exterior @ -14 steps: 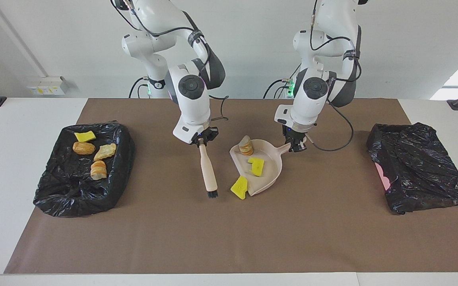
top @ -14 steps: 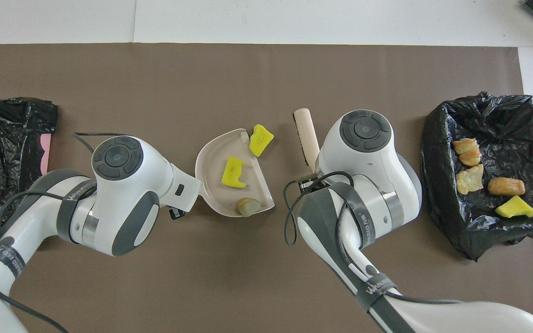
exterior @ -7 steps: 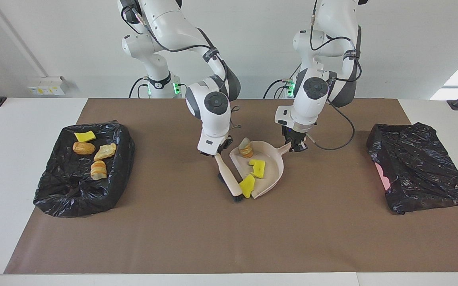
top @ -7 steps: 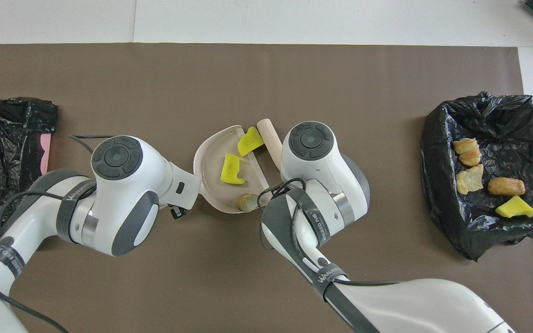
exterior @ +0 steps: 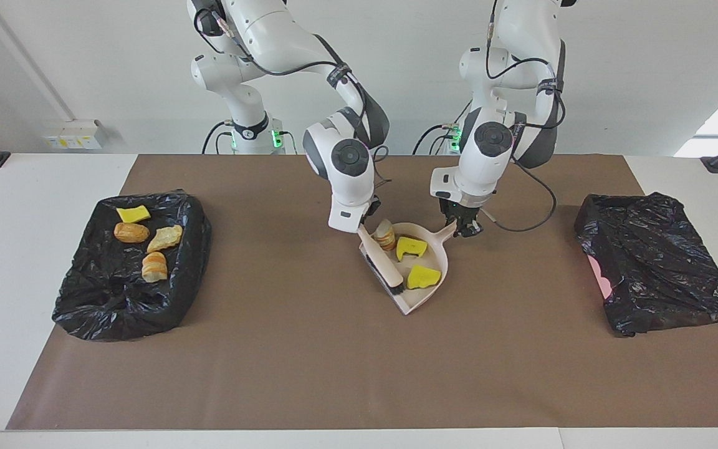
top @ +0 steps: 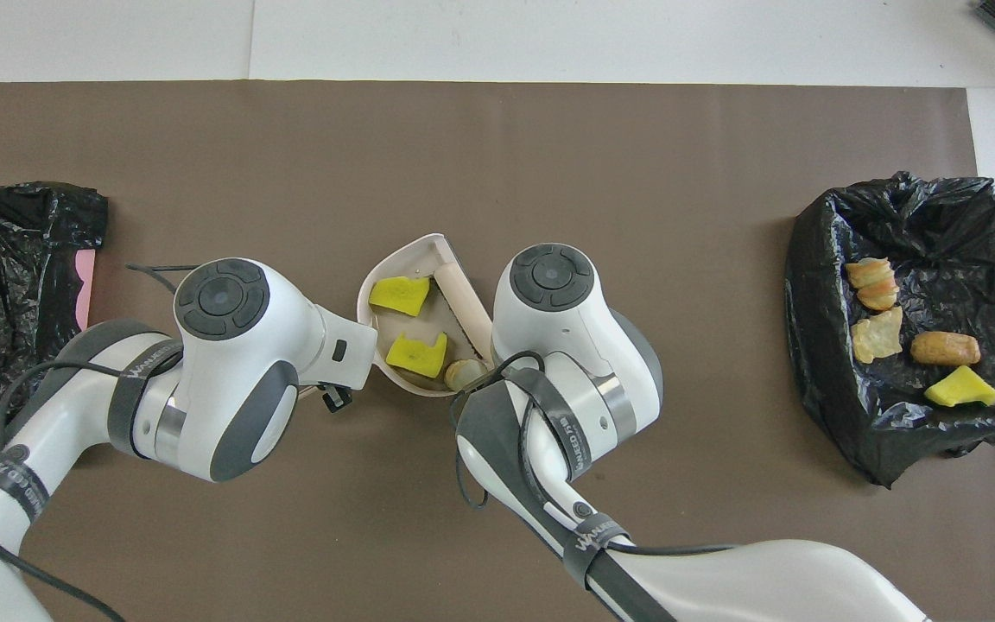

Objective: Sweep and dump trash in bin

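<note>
The pale pink dustpan (exterior: 440, 260) lies mid-table on the brown mat, and also shows in the overhead view (top: 374, 318). It holds two yellow chunks (exterior: 411, 247) (exterior: 424, 277) and a tan lump (exterior: 386, 234). My left gripper (exterior: 465, 226) is shut on the pan's handle (exterior: 450, 231). My right gripper (exterior: 364, 229) is shut on a wooden brush (exterior: 381, 264). The brush lies across the pan's mouth with its bristles (exterior: 397, 288) at the lip. The black-lined bin (exterior: 85, 305) at the right arm's end holds several more scraps (exterior: 131, 232). In the overhead view both wrists hide the grippers.
A second crumpled black bag (exterior: 655, 262) with a pink edge (exterior: 599, 275) showing lies at the left arm's end. The brown mat (exterior: 309, 362) covers most of the white table. The bin also shows in the overhead view (top: 921, 216).
My right gripper swept the brush toward the left arm's end, pushing the loose yellow chunk off the mat into the dustpan. The pan turned slightly in my left gripper.
</note>
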You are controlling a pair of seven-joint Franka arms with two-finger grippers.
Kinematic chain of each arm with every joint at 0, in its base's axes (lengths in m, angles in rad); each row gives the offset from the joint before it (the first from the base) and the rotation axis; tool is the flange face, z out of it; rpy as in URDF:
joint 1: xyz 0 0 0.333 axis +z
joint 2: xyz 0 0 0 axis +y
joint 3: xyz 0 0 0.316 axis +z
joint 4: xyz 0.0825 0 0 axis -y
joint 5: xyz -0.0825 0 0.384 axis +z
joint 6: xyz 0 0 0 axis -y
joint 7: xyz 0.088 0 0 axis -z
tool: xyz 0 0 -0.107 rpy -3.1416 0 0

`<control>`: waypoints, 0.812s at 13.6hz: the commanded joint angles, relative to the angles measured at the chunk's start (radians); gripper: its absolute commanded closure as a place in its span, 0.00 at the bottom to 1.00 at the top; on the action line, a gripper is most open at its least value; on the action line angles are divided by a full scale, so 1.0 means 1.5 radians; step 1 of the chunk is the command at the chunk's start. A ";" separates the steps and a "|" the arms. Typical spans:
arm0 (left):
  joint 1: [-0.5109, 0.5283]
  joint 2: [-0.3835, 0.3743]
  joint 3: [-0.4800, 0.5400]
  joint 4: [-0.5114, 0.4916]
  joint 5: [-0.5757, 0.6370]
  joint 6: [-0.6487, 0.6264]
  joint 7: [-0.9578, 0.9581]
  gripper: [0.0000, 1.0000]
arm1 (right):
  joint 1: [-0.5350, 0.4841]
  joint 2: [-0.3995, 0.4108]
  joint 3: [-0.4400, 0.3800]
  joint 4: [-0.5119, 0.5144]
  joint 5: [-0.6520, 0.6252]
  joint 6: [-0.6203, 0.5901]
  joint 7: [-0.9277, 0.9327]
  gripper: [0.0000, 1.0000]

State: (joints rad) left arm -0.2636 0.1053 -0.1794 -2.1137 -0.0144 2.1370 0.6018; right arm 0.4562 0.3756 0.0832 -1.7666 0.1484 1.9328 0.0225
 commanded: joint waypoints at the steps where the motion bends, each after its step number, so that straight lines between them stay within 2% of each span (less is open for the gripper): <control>1: 0.004 -0.016 0.007 -0.009 -0.002 0.019 -0.031 1.00 | -0.054 -0.041 0.002 -0.003 0.007 -0.050 -0.026 1.00; 4: 0.051 -0.054 0.007 -0.007 -0.002 0.018 -0.031 1.00 | -0.102 -0.104 0.004 -0.003 -0.009 -0.124 -0.026 1.00; 6: 0.108 -0.091 0.007 -0.004 -0.026 0.009 -0.030 1.00 | -0.100 -0.145 0.003 -0.004 -0.021 -0.181 0.002 1.00; 8: 0.167 -0.113 0.008 0.023 -0.058 -0.059 -0.029 1.00 | -0.069 -0.163 0.006 -0.005 -0.043 -0.205 0.107 1.00; 11: 0.270 -0.112 0.008 0.103 -0.068 -0.161 -0.029 1.00 | -0.004 -0.196 0.007 -0.046 -0.031 -0.186 0.254 1.00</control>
State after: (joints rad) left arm 0.0613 -0.0641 -0.1572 -2.0279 -0.0891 1.9737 0.5599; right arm 0.4140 0.1244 0.0877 -1.7733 0.1048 1.6251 0.3052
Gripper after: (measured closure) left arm 0.687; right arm 0.744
